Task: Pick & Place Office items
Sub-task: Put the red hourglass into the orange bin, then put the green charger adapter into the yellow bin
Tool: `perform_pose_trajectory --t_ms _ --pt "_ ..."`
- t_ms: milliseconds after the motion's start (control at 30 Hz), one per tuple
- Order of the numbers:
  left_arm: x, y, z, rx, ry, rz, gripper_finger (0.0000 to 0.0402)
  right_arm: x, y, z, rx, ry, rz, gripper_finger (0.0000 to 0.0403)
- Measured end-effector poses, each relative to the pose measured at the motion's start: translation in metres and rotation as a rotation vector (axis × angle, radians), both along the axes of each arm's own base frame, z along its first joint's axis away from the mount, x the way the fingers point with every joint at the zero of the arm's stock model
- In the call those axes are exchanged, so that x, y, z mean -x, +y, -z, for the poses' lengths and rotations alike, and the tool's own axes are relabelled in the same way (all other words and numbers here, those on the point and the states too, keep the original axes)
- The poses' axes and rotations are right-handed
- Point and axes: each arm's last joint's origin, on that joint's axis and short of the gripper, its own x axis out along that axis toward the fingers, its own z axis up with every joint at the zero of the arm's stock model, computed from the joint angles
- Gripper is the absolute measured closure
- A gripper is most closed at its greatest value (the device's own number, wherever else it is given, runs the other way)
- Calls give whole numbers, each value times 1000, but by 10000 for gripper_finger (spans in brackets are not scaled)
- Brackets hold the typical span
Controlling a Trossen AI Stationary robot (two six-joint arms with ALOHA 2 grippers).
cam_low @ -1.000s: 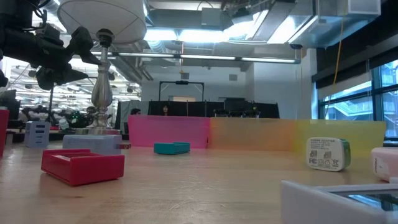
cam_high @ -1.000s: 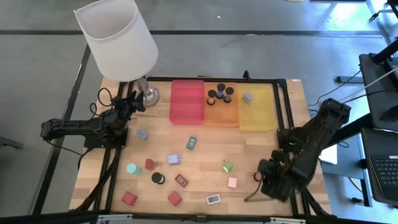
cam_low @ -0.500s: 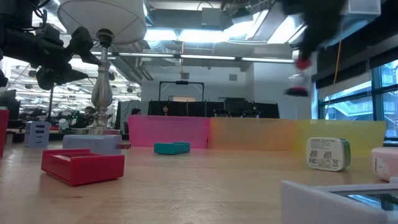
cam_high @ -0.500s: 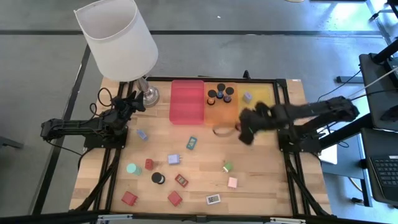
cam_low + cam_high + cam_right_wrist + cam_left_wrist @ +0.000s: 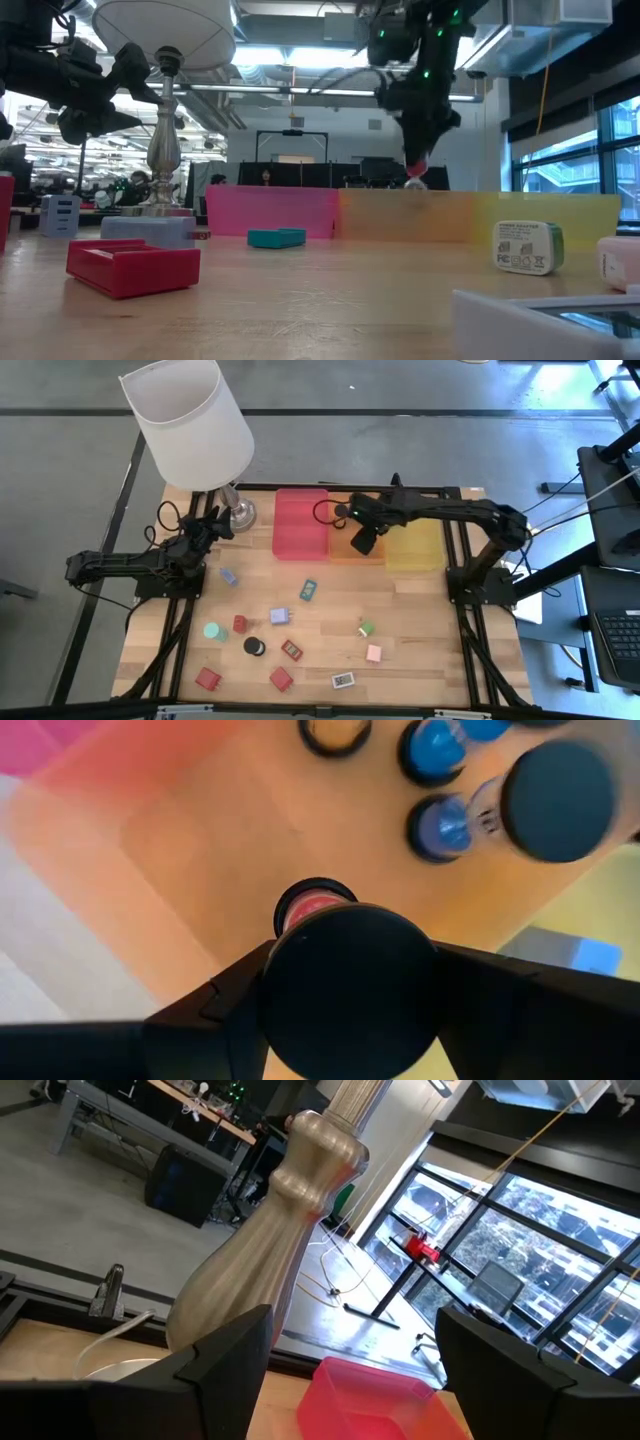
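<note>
At the high view's left edge the left gripper (image 5: 213, 522) waits beside the lamp base (image 5: 240, 513), fingers apart and empty. Upper centre, the right gripper (image 5: 362, 542) hangs over the orange tray (image 5: 343, 549), clamped on a black-topped cylinder (image 5: 345, 985), which the arm hides from above.

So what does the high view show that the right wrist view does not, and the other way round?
Only the high view shows the left gripper waiting beside the lamp and the loose items on the table, such as the green cube.

Only the right wrist view shows the right gripper shut on a black-topped cylinder, and the black-topped cylinders with blue lower parts standing in the orange tray.

Both show the right gripper above the orange tray, with the yellow tray beside it.
</note>
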Motion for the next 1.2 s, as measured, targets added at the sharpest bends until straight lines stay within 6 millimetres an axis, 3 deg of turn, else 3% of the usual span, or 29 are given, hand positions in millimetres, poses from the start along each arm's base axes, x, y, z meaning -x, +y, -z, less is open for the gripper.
perform_pose_trajectory --t_ms 367,667,1067,1200 --pt "0 0 0 0 0 0 125 7 -18 22 -11 60 4 189" --pt "0 0 0 0 0 0 125 4 -23 23 12 24 -8 184" --pt "0 0 0 0 0 0 125 3 -27 21 87 19 23 109" --pt "0 0 0 0 0 0 125 4 -31 3 90 -33 38 88"
